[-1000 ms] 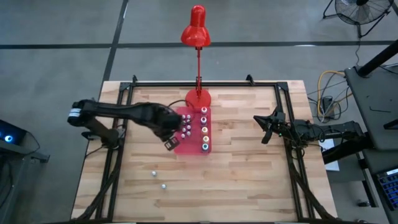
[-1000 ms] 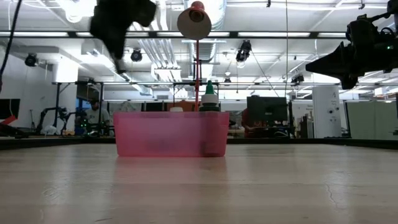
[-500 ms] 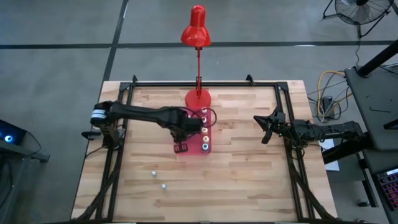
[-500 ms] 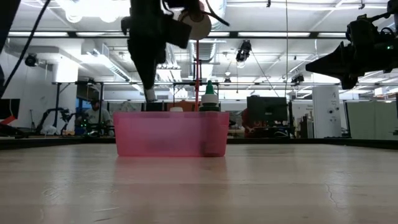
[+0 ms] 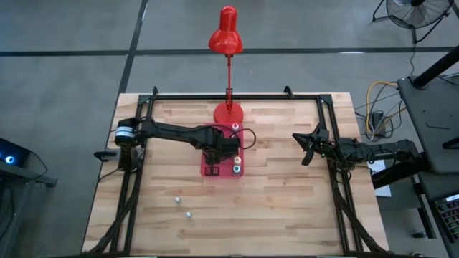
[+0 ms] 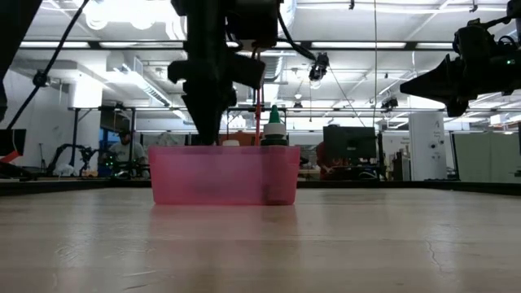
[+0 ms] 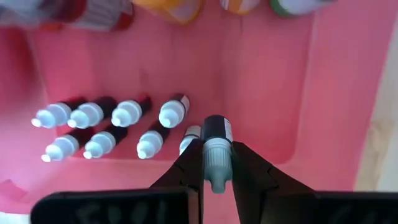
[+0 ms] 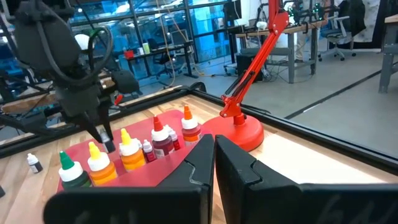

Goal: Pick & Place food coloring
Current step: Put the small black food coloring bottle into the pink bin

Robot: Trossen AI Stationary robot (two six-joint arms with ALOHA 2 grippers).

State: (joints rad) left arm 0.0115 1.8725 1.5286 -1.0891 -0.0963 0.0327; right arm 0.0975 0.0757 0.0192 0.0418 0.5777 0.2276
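- Left hand (image 7: pixel 211 163) clenched on a small whitish-capped bottle (image 7: pixel 214 146), hanging over the red tray (image 5: pixel 208 170)
- Eight more small bottles (image 7: pixel 113 124) lie in rows inside the tray
- Two bottles (image 5: pixel 182 206) lie on the desk (image 5: pixel 272 208)
- Right hand (image 5: pixel 304 147) clenched, waiting well apart

In the left wrist view the larger food coloring bottles (image 7: pixel 168 7) are cut off by the edge and blurred, colours still readable.
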